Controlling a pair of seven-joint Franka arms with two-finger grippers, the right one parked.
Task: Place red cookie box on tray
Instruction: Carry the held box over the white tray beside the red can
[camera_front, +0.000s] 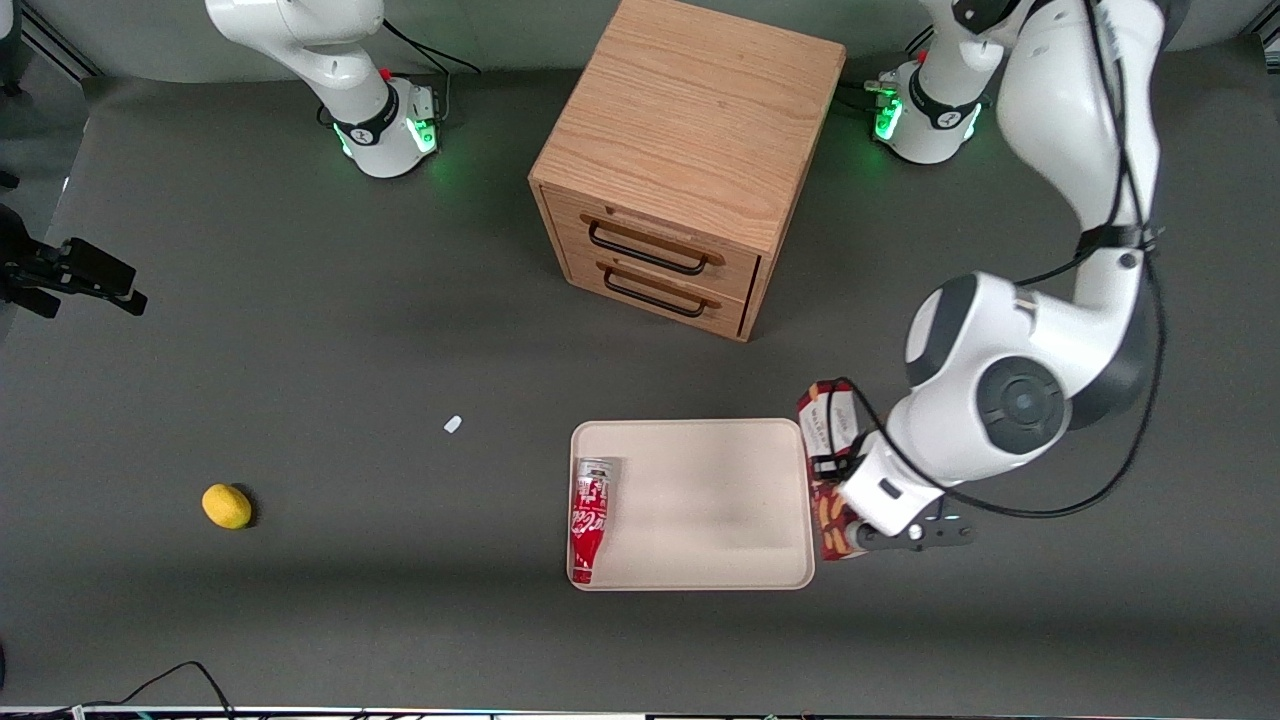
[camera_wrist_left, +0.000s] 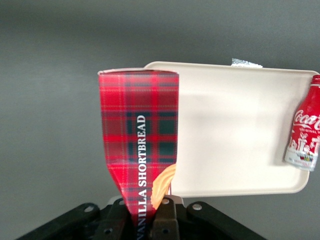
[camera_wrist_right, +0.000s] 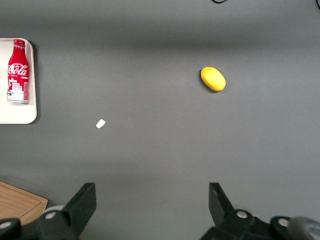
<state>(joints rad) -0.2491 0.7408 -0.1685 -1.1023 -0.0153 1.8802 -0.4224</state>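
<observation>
One gripper (camera_front: 850, 520) at the working arm's end of the tray (camera_front: 700, 470), fingers (camera_wrist_left: 162, 220) clamped on the red cookie box (camera_front: 830, 440). Box held just beside the tray's short rim, on the working arm's side. Front view: the box's white end panel points away from the front camera and the cookie-picture end sits under the gripper. Cannot tell from the front view whether the box touches the table or is lifted. Wrist view: the plaid carton (camera_wrist_left: 140, 145) reads "VANILLA SHORTBREAD" and its long edge overlaps the tray's rim (camera_wrist_left: 240, 190); the box is not lying inside the tray.

Coca-Cola bottle-can (camera_front: 590, 518) lies on its side in the tray, along the short rim toward the parked arm's end, cap end nearer the front camera. Rest of the tray bare.

Wooden two-drawer cabinet (camera_front: 690, 160) stands farther from the front camera than the tray, both drawers closed, dark handles facing the camera. Yellow lemon (camera_front: 227, 506) sits well apart toward the parked arm's end of the table. Small white scrap (camera_front: 453, 424) lies on the table between lemon and tray, nearer the tray.
</observation>
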